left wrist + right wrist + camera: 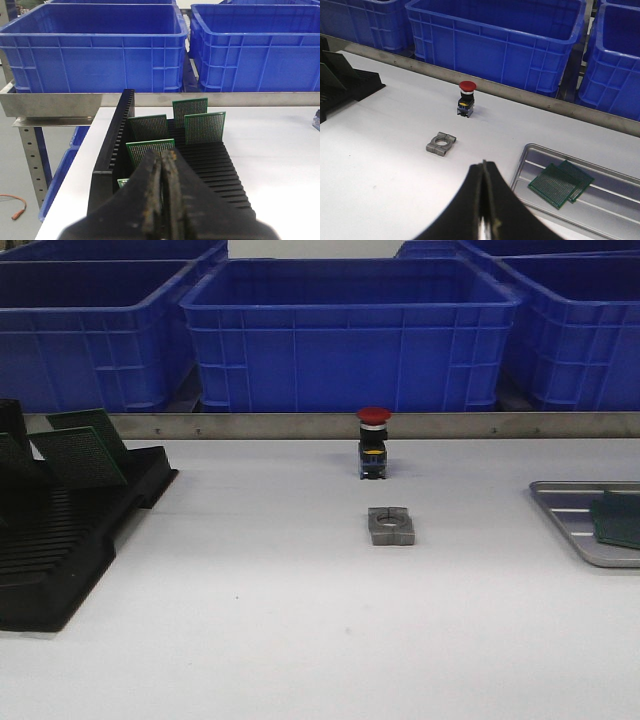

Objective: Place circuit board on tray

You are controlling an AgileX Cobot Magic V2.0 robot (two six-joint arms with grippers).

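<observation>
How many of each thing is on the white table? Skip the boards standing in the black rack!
Black rack: 1
Silver tray: 1
Green boards on the tray: 2
Red push button: 1
Grey metal block: 1
Total: 6

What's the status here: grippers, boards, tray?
Left gripper shut, empty, in front of the black rack. Right gripper shut, empty, near the tray. Two circuit boards already lie overlapped in the tray; more stand in the rack. Nothing in the way.
</observation>
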